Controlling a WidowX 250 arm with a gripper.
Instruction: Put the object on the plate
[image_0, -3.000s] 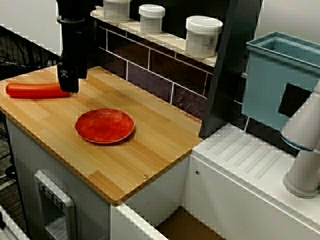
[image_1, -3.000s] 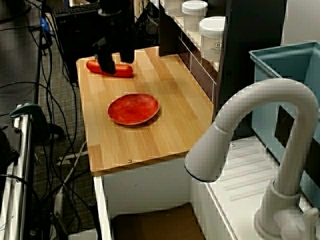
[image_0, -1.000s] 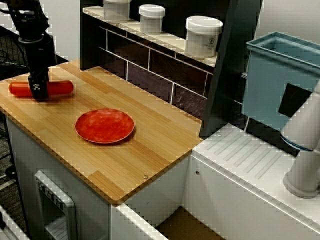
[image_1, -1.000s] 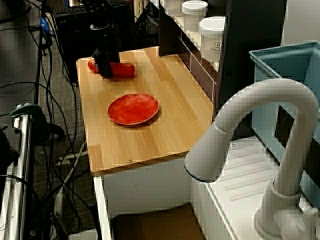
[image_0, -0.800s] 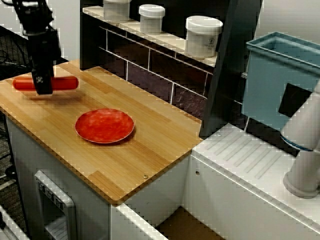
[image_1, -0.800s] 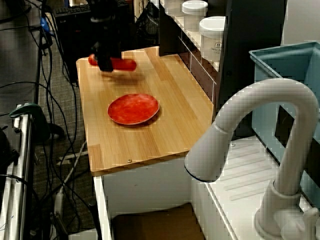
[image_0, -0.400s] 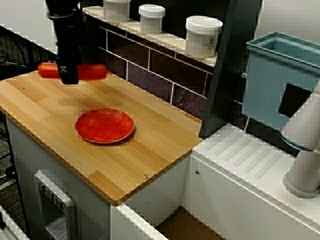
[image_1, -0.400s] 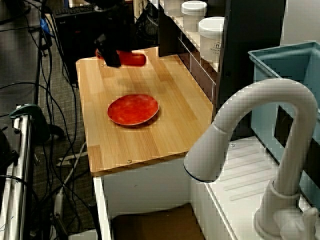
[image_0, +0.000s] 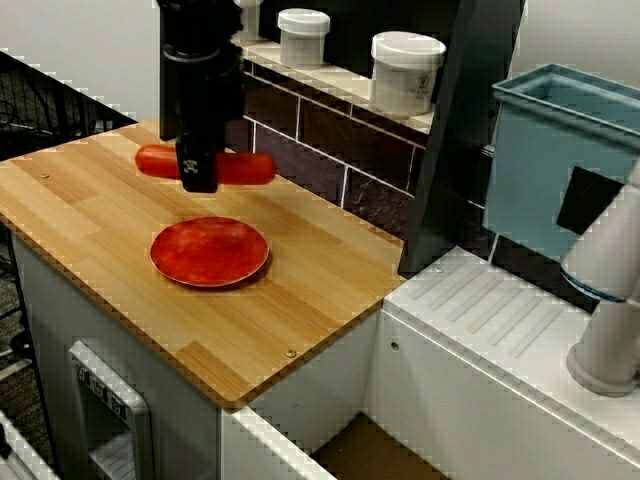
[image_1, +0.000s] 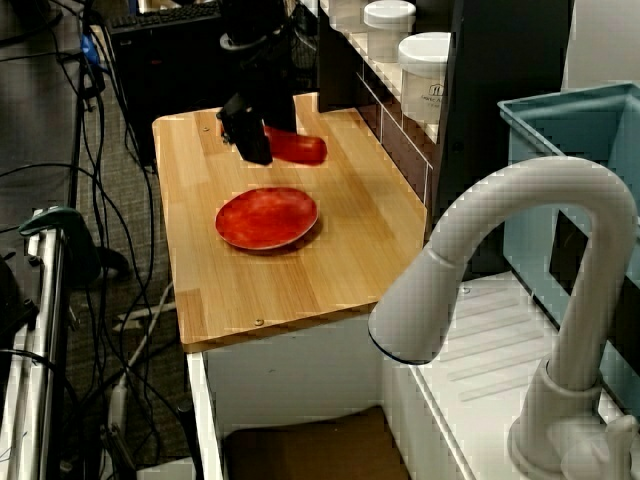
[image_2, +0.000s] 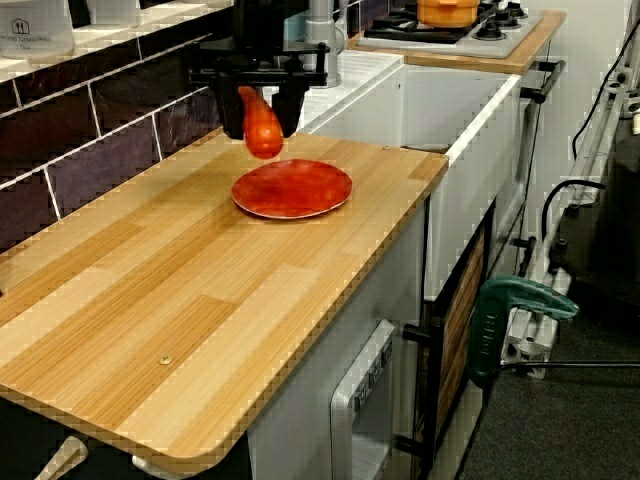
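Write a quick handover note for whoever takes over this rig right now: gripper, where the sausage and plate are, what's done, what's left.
Gripper: shut on the sausage, gripping it near the middle and holding it level above the counter.
Sausage: in the air near the plate's back edge; the views do not settle whether it is over the plate.
Plate: on the counter, nothing on it.
Done: sausage picked up and carried to the plate.
Left: centre it over the plate, lower, open, withdraw.

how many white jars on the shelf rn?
3 visible. Right jar at the shelf's end, middle jar next along, left jar partly hidden behind the hand and arm. More may sit beyond the frame's left edge; cannot tell.
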